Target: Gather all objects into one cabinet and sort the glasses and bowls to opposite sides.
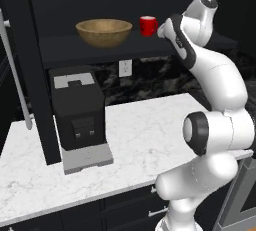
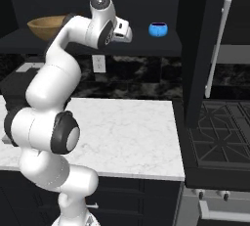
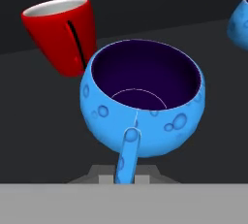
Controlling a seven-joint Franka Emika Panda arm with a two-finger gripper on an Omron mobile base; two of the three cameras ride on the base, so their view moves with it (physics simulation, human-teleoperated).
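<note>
- Wooden bowl [image 1: 104,31]: upright on my cabinet shelf [image 1: 125,50], far left.
- Red mug [image 1: 148,25]: right of bowl.
- Blue cup [image 3: 144,97]: before the mug.
- Second blue cup [image 2: 157,29]: farther right.

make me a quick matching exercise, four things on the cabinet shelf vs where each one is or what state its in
Things:
1. wooden bowl
2. red mug
3. blue cup with handle
4. second blue cup

Places or states:
A. alone on the shelf, on the side toward the stove
B. right in front of the hand camera, its handle running down between the finger tips of the shut gripper
C. far left of the shelf, above the coffee machine
D. just right of the bowl, next to the robot's wrist

Pairs: 1-C, 2-D, 3-B, 4-A
</note>
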